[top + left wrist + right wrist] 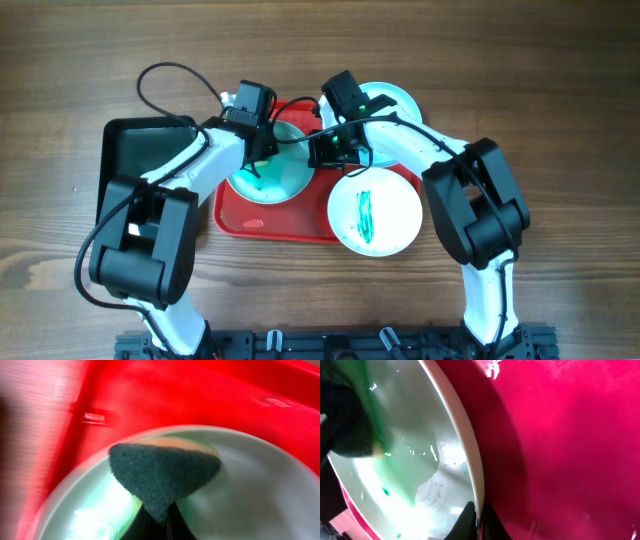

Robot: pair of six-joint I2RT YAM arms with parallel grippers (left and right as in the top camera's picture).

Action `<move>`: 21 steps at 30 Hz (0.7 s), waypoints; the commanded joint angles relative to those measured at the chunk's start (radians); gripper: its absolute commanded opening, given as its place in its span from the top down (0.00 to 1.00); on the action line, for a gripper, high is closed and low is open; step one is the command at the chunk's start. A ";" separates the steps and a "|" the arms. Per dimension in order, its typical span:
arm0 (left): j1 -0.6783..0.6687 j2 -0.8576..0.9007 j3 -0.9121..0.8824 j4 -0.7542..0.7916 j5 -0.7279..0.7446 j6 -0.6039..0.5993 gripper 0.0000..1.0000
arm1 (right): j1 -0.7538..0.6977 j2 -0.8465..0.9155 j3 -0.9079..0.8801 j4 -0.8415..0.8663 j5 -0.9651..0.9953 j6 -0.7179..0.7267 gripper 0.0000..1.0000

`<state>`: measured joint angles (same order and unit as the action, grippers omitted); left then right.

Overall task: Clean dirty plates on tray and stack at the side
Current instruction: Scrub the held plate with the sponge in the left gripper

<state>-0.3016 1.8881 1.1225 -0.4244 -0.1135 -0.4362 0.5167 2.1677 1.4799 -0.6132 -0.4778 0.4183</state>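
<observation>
The red tray [285, 228] lies mid-table. One plate [288, 180] sits on its left half, wet with a teal smear. My left gripper [258, 165] is shut on a dark green sponge [162, 472] and presses it on that plate [260, 495]. My right gripper [322, 155] is shut on the same plate's right rim [470, 460], one finger on each side. A second plate [390, 215] with a teal streak lies over the tray's right edge. A third plate [402, 100] lies at the tray's far right corner, partly hidden by my right arm.
A black tray [130, 150] lies left of the red tray, partly under my left arm. Bare wooden table [560, 90] surrounds the trays. Cables loop over the far side of the red tray [300, 105].
</observation>
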 commanded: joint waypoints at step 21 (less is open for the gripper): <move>-0.015 0.031 -0.008 -0.119 -0.360 -0.104 0.96 | 0.008 0.019 -0.003 -0.008 -0.013 -0.026 0.96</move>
<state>-0.3233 1.8835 1.1320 -0.6151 -0.3382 -0.4805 0.5365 2.1696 1.4799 -0.6151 -0.4973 0.4030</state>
